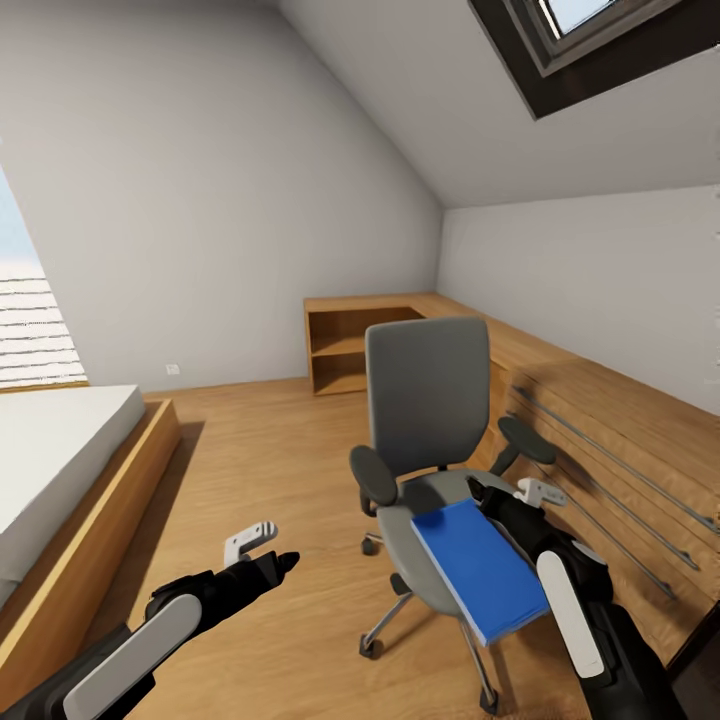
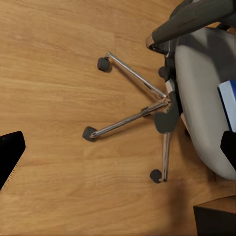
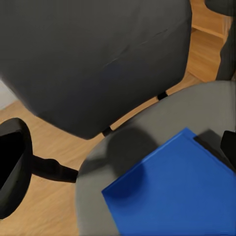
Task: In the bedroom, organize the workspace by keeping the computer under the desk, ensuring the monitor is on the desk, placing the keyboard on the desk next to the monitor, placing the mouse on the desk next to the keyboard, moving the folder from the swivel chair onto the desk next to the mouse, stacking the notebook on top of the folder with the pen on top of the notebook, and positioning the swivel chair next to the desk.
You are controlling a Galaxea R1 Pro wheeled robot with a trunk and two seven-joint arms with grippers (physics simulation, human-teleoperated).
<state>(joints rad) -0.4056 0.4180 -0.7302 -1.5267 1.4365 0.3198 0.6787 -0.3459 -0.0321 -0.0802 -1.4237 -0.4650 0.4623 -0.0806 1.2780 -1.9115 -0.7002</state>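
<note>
Folder [image 1: 483, 571] lies on the swivel chair [image 1: 428, 400]; right claw [image 1: 532, 491] hovers open beside it, left claw [image 1: 262, 550] open.

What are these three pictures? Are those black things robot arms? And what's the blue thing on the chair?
Yes, those are a robot's two arms, in a computer-made bedroom. The big picture comes from a camera on the robot's head, looking down at its own arms. The left gripper, its pinching hand, hangs open over the wooden floor, holding nothing. The right gripper reaches over the swivel chair. The blue thing is a folder lying flat on the chair's grey seat. The other two pictures come from little cameras near each gripper. The left one looks down at the chair's shiny legs and wheels. The right one looks closely at the folder, with open fingers and nothing held yet. A bed stands nearby.
</note>
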